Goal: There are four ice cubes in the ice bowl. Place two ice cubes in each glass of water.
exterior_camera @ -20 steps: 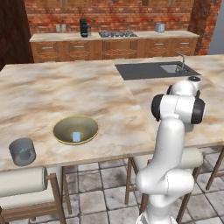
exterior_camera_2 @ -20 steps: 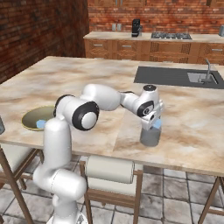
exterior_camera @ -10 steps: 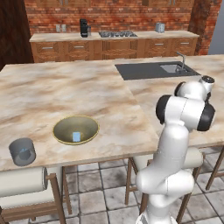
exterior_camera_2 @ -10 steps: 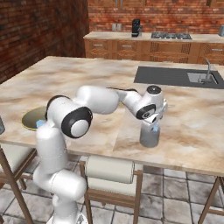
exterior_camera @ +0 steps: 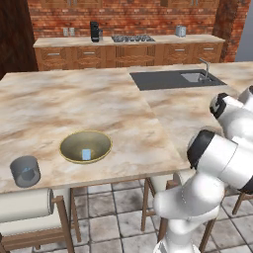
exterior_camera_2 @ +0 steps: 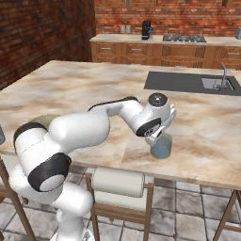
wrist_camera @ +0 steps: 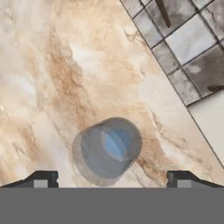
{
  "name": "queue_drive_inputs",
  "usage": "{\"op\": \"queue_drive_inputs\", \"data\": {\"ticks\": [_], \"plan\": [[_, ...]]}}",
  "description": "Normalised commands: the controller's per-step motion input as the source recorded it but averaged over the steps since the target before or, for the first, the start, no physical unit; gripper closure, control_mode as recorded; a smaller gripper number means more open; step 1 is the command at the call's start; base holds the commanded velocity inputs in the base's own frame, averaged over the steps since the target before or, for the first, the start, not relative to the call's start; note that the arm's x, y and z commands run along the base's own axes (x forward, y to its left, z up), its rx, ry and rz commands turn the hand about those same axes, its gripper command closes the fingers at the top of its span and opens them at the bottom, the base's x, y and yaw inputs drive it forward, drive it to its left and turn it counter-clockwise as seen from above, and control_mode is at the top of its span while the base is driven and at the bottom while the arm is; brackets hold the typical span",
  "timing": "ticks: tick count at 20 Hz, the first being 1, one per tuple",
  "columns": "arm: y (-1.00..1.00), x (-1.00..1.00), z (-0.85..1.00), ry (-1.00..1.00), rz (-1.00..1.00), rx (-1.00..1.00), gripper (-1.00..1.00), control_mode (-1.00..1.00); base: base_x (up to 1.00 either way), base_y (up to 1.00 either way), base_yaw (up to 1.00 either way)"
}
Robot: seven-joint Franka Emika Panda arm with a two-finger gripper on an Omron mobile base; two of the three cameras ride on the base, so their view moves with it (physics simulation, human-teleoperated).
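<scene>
Gripper over the right-hand glass, fingers spread wide

Gripper [wrist_camera: 112, 179] hovers above a grey-blue see-through glass [wrist_camera: 107, 150] near the counter [wrist_camera: 52, 65] edge — it holds nothing, and something pale blue shows inside the glass. The other glass [exterior_camera: 25, 171] stands at the far left, near the olive-yellow bowl [exterior_camera: 74, 143] — 1 ice cube [exterior_camera: 86, 154] is visible in it.

Marble island counter [exterior_camera: 74, 99] carries the ice bowl [exterior_camera: 85, 147] — and two tumblers [exterior_camera: 25, 171] [exterior_camera_2: 161, 146], well apart.
</scene>
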Motion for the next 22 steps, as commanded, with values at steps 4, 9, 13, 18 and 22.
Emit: {"op": "queue_drive_inputs", "data": {"ticks": [4, 9, 13, 18, 22], "plan": [[0.96, -0.72, 1.0, 0.14, 0.27, -0.21, -1.0, -1.0, 0.0, 0.0, 0.0], [0.94, -0.75, 0.59, 0.05, 0.63, -0.18, -1.0, -1.0, 0.0, 0.0, 0.0], [0.6, -0.47, 0.2, 0.0, 0.85, -0.02, -1.0, -1.0, 0.0, 0.0, 0.0], [0.84, -0.35, 0.36, 0.13, 0.79, -0.06, -1.0, -1.0, 0.0, 0.0, 0.0], [1.0, -0.08, 0.26, 0.09, 0.59, -0.17, -1.0, -1.0, 0.0, 0.0, 0.0]]}}
